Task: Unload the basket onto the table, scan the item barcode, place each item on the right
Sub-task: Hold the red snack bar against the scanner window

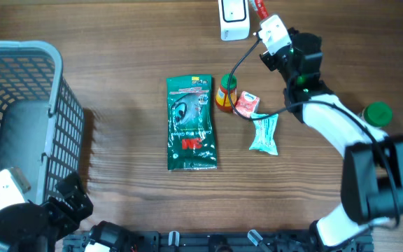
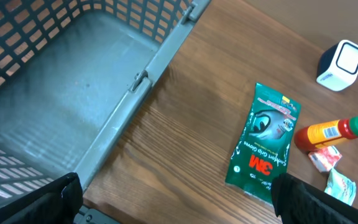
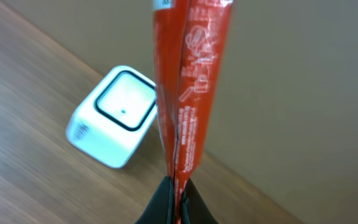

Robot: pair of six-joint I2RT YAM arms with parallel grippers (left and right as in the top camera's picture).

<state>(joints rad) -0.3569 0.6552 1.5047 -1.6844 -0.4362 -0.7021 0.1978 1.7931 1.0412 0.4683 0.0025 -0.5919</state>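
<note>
red packet pinched by right tool beside scanner near table edge; left tool spread.

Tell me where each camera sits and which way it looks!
Overhead: above the table, looking straight down; left arm and right arm show.
Left wrist: on the left arm, facing basket and green pack; open left claw shows.
Right wrist: on the right arm, looking along the shut right claw holding a red packet.
Shared: all three see the white scanner.

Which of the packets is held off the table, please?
The slim red packet, pinched by the right pincer; the green 3M packet, teal packet and small red-white packet lie flat.
</note>
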